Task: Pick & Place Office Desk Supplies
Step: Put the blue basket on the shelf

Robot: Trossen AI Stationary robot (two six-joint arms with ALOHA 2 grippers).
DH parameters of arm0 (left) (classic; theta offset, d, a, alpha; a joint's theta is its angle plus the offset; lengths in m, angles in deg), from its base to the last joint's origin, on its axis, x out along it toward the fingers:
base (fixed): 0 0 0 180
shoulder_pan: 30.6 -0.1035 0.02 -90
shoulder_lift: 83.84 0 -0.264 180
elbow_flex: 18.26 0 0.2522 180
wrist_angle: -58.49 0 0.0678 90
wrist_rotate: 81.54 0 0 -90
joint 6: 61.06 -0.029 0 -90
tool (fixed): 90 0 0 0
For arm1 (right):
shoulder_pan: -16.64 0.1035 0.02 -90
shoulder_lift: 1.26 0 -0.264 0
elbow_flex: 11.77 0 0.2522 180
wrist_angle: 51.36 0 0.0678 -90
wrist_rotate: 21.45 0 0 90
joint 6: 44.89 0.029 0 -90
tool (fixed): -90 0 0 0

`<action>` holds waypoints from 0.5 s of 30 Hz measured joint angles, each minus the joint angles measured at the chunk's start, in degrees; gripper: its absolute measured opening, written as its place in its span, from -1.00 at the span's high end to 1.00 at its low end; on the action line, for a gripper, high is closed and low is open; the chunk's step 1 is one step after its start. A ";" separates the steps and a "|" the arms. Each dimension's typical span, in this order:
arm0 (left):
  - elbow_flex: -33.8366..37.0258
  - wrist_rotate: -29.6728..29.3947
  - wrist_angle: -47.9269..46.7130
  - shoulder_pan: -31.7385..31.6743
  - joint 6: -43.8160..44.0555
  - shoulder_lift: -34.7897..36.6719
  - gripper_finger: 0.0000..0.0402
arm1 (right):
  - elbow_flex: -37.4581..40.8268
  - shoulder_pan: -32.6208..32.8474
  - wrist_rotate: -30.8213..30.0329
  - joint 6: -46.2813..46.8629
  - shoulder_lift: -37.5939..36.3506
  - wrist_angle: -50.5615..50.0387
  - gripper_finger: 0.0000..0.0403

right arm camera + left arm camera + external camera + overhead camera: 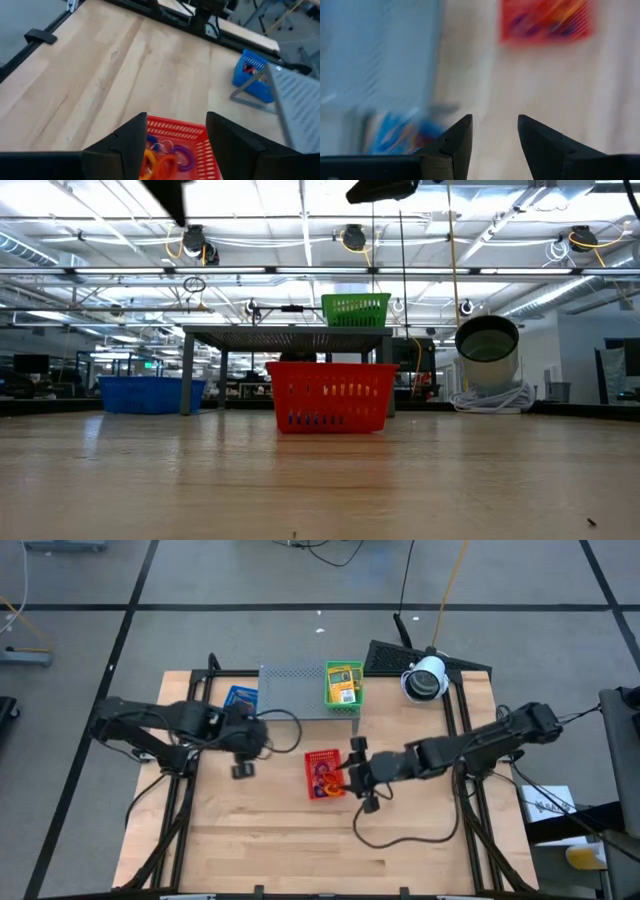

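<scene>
Right wrist view | right gripper (176,131) parted, empty | above rubber-band loops (167,156)

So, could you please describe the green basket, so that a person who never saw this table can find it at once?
Start at the grey perforated rack along the table's far edge. The green basket sits on top of its right end and holds yellow-and-green packets. Unlike the red basket and the blue basket, which rest on the wood, it is raised.

Pictured on one pale wooden table (260,840): three plastic mesh baskets, blue (240,697), red (323,773) and green (343,683); one grey perforated metal rack (292,688); two dark robot arms.
</scene>
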 joint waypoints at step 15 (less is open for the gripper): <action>18.70 -0.09 -10.32 -15.32 1.36 14.60 0.18 | 0.02 1.32 -2.01 3.15 5.37 1.52 0.03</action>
